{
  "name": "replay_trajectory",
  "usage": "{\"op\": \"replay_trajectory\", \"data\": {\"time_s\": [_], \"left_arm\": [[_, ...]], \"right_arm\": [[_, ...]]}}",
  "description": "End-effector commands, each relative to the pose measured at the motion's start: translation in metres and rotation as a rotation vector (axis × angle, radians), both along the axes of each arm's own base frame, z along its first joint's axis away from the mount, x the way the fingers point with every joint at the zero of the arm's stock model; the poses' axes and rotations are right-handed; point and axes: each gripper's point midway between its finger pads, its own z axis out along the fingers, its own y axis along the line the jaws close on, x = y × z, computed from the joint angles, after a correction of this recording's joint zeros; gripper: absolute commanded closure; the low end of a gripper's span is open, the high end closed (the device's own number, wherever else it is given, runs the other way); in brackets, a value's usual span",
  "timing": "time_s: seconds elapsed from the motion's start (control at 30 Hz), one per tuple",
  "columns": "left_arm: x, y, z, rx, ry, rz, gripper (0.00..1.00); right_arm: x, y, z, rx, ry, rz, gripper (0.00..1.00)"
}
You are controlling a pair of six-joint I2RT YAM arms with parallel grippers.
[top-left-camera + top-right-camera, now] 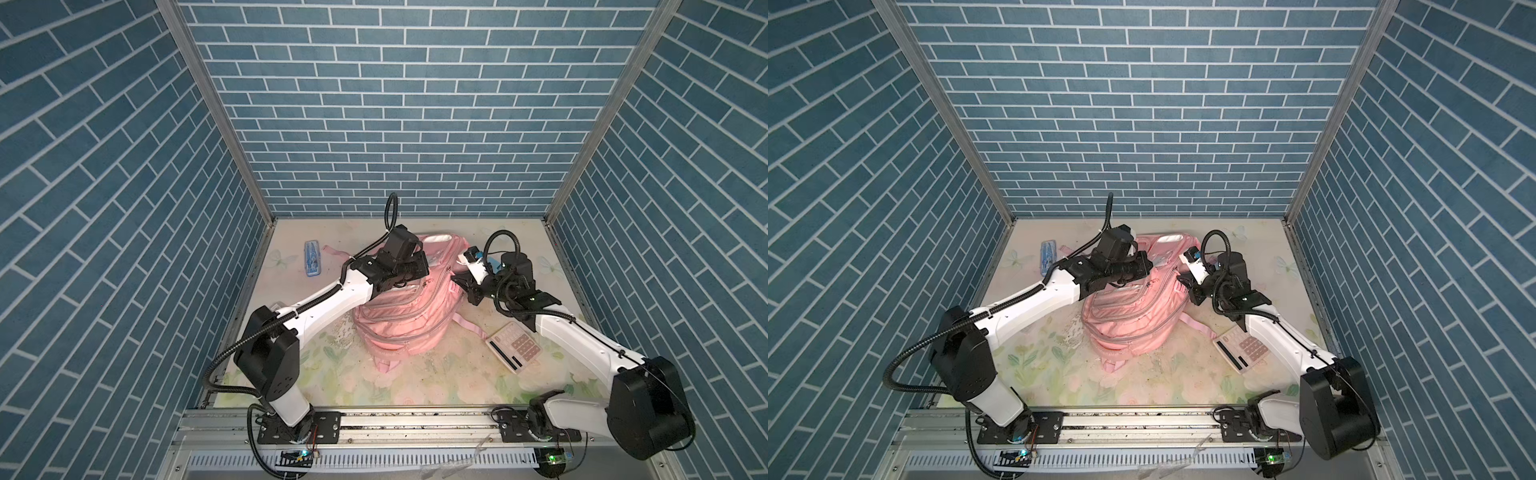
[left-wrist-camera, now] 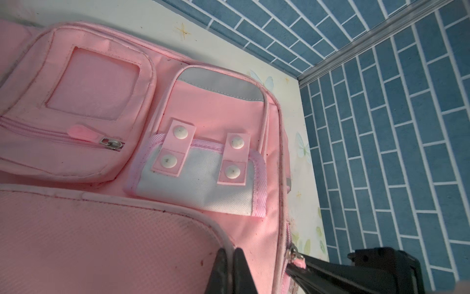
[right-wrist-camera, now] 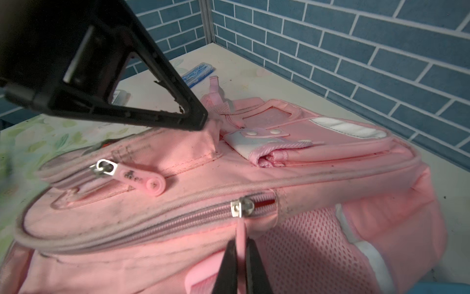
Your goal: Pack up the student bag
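Pink soft-fabric student bag (image 1: 409, 328) | L claw (image 2: 230, 259) pinches its cloth | R claw (image 3: 240, 254) clamps flat zip tab (image 3: 240, 231)

Left gripper (image 2: 230, 252) jaws tight on student bag (image 2: 101, 241)

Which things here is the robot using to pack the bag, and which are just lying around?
In the job: student bag; its zip pull, pinched by the right gripper; left gripper, pinching the bag's fabric.
Lying about: blue pencil case and calculator, untouched on the table, maybe waiting to be packed.
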Motion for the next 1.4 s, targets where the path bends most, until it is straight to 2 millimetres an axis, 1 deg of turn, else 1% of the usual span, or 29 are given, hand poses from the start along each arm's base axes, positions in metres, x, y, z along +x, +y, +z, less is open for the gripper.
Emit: {"op": "replay_trajectory", "data": {"time_s": [0.0, 0.07, 0.2, 0.33, 0.47, 0.57, 0.67, 0.83, 0.93, 1.0, 1.1, 1.2, 1.23, 1.27, 1.3, 1.37], "left_arm": [[0.025, 0.006, 0.047, -0.144, -0.125, 0.1, 1.0], [0.027, 0.005, 0.048, -0.156, -0.131, 0.105, 1.0], [0.034, 0.001, 0.045, -0.153, -0.134, 0.111, 1.0], [0.038, 0.001, 0.047, -0.147, -0.153, 0.119, 1.0], [0.042, 0.003, 0.052, -0.132, -0.175, 0.131, 1.0], [0.047, 0.006, 0.051, -0.133, -0.174, 0.143, 1.0], [0.054, 0.009, 0.05, -0.144, -0.171, 0.155, 1.0], [0.063, 0.008, 0.053, -0.2, -0.166, 0.172, 1.0], [0.067, 0.004, 0.055, -0.221, -0.164, 0.175, 1.0], [0.069, 0.002, 0.055, -0.225, -0.164, 0.172, 1.0], [0.068, 0.001, 0.052, -0.206, -0.17, 0.154, 1.0], [0.063, 0.004, 0.045, -0.137, -0.186, 0.114, 1.0], [0.061, 0.005, 0.042, -0.107, -0.193, 0.092, 0.92], [0.057, 0.005, 0.038, -0.061, -0.203, 0.05, 0.72], [0.055, 0.008, 0.035, -0.007, -0.211, 0.011, 0.6], [0.049, 0.018, 0.023, 0.138, -0.228, -0.056, 0.49]], "right_arm": [[-0.014, 0.001, 0.001, -0.06, -0.049, 0.027, 1.0], [-0.02, 0.005, -0.001, -0.072, -0.044, 0.045, 1.0], [-0.036, 0.021, -0.001, -0.079, -0.032, 0.113, 1.0], [-0.048, 0.034, 0.002, -0.036, 0.001, 0.179, 1.0], [-0.055, 0.04, 0.002, -0.007, 0.055, 0.209, 1.0], [-0.067, 0.046, 0.002, 0.015, 0.098, 0.257, 1.0], [-0.077, 0.051, -0.002, 0.025, 0.125, 0.273, 1.0], [-0.088, 0.063, -0.007, 0.049, 0.108, 0.284, 1.0], [-0.087, 0.067, -0.012, 0.061, 0.111, 0.271, 1.0], [-0.082, 0.067, -0.018, 0.053, 0.116, 0.241, 1.0], [-0.073, 0.062, -0.021, 0.032, 0.103, 0.179, 1.0], [-0.064, 0.053, -0.016, 0.061, 0.076, 0.113, 1.0], [-0.063, 0.05, -0.014, 0.08, 0.068, 0.106, 1.0], [-0.062, 0.046, -0.012, 0.102, 0.062, 0.096, 1.0], [-0.061, 0.041, -0.012, 0.119, 0.063, 0.086, 1.0], [-0.062, 0.036, -0.014, 0.132, 0.069, 0.081, 1.0]]}}
